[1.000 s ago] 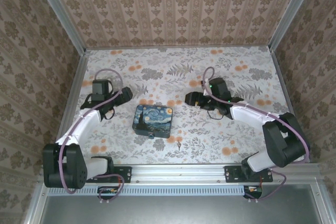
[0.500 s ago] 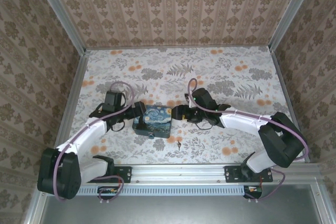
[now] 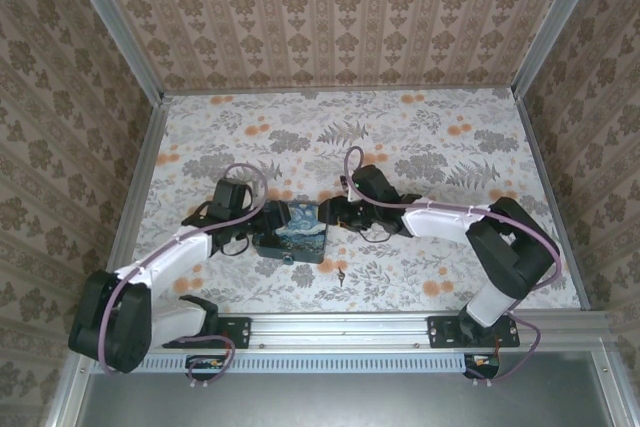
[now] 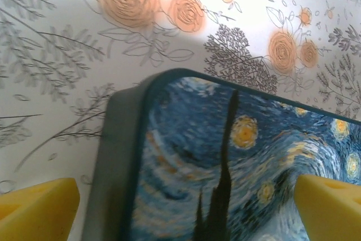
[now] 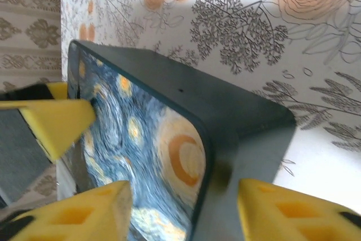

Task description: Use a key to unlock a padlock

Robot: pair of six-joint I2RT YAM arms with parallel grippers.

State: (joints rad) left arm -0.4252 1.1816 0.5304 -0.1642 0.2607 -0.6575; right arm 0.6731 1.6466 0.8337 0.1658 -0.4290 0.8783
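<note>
Straddling the painted box (image 3: 299, 233), left pincer (image 4: 183, 213) and right pincer (image 5: 186, 214) gape.

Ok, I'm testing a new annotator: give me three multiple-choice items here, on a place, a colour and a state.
1. Where is the key? A on the table by the box; B on the box lid; C by the far wall.
2. What colour are the right fingers? A red; B yellow; C green.
3. How are the left fingers? A shut empty; B shut on the key; C spread wide.
1 A: it lies on the table off the box's near right corner. 2 B: yellow in the right wrist view. 3 C: they stand far apart, the box's corner between them.
</note>
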